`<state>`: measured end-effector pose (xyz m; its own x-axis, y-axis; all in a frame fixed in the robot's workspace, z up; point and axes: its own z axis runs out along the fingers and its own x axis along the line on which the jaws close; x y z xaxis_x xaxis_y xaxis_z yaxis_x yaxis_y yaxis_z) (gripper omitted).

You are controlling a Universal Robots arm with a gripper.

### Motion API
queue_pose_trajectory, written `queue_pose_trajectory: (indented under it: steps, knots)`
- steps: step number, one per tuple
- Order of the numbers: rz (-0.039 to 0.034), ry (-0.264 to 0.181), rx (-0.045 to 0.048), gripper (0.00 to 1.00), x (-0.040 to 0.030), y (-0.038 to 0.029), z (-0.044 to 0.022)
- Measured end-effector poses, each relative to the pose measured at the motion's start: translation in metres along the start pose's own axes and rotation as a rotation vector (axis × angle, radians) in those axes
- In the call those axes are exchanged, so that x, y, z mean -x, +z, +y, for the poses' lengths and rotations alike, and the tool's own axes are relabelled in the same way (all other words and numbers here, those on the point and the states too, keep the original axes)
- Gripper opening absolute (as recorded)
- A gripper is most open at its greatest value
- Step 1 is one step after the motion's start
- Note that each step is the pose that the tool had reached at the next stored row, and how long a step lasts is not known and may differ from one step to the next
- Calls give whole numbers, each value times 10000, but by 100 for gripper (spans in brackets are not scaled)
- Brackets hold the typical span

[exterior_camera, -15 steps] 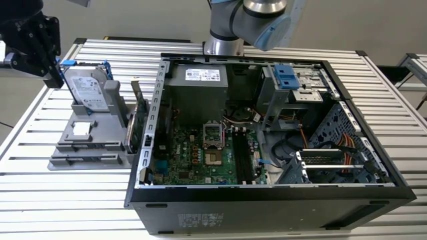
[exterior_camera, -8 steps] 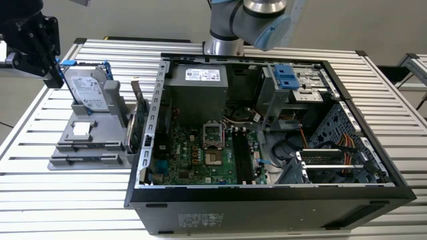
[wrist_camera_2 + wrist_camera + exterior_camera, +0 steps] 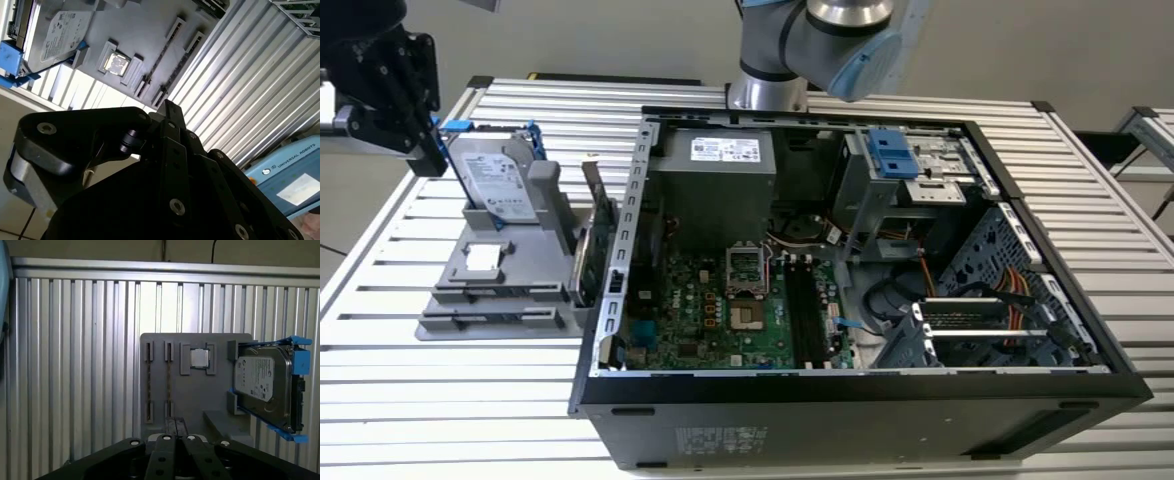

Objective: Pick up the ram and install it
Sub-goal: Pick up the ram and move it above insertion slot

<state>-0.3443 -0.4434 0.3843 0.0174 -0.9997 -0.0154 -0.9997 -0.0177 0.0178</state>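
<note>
Pick-up is not yet begun — the gripper (image 3: 174, 426) hangs well above the grey holder (image 3: 195, 400), fingers together and empty. The ram (image 3: 168, 382) appears to stand edge-up in a narrow slot there. Grasping it calls for parted fingers, squared to that thin edge.

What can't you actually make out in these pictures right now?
- Thin ram stick: edge-on in the grey holder's slot in both wrist views; colour and chips hidden.
- One holder edge: first wrist view, covered by the black gripper.
- Black motherboard slots: exterior view, too small to tell if filled.
</note>
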Motion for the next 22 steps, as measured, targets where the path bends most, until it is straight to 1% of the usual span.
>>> queue_pose_trajectory:
  steps: [9,15,22]
  knots:
    - [4,-252,-1,0,0,5,4]
    - [8,-328,-1,0,0,6,27]
    - [47,-344,2,0,0,6,28]
